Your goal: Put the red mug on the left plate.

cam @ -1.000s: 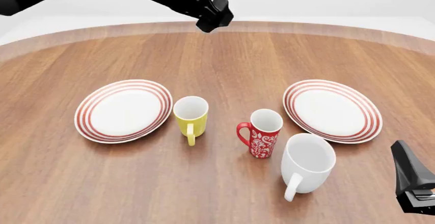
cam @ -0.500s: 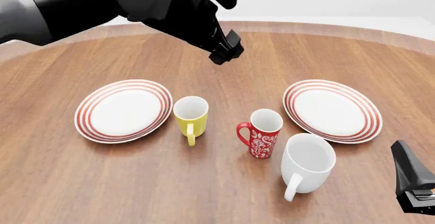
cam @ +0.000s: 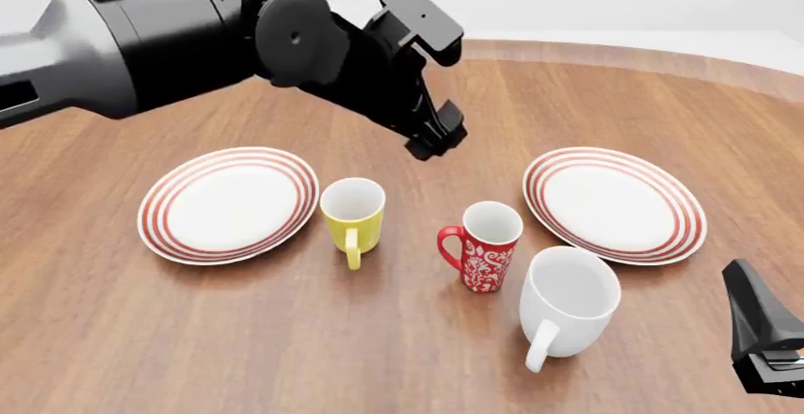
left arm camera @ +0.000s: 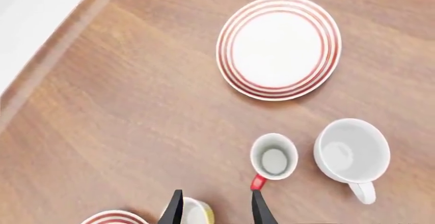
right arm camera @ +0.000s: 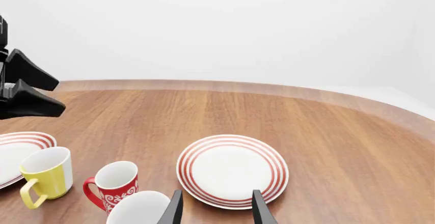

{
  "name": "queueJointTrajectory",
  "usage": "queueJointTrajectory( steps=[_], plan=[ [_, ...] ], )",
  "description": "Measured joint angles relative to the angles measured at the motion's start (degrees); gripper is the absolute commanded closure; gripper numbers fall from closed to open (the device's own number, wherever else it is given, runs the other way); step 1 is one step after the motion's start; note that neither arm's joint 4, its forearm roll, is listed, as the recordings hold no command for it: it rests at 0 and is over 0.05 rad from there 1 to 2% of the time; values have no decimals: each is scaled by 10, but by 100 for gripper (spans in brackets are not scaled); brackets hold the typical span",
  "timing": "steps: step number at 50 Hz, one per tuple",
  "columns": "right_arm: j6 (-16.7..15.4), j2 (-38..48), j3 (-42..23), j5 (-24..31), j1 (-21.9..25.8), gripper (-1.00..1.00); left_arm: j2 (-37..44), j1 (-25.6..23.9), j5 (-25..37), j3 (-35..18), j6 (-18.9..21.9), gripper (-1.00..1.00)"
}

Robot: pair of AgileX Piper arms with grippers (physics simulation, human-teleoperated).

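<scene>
The red mug (cam: 484, 247) with its white floral pattern stands upright near the table's middle, handle toward the left, between a yellow mug and a white mug. The left plate (cam: 229, 204), white with red rings, lies bare at the left. My left gripper (cam: 435, 137) hangs open in the air behind and above the red mug, holding nothing. From the left wrist view the red mug (left arm camera: 274, 156) shows from above, just past the open fingertips. At the front right corner my right gripper (cam: 759, 334) stays low and open, also holding nothing.
A yellow mug (cam: 352, 214) stands just right of the left plate. A larger white mug (cam: 568, 301) sits close to the red mug's front right. An identical ringed plate (cam: 613, 202) lies at the right. The table's curved far edge (cam: 566, 52) runs behind.
My left arm has swung down and nearer, its gripper dropping from the far table edge toward the mugs. The right arm and all the tableware have stayed put.
</scene>
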Motion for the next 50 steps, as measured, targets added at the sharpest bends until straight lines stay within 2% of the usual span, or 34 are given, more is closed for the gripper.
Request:
queueJointTrajectory(
  steps=[50],
  plan=[
    [0, 0, 0, 0, 0, -100, 56, -33, -75, 73, -22, -100]
  ],
)
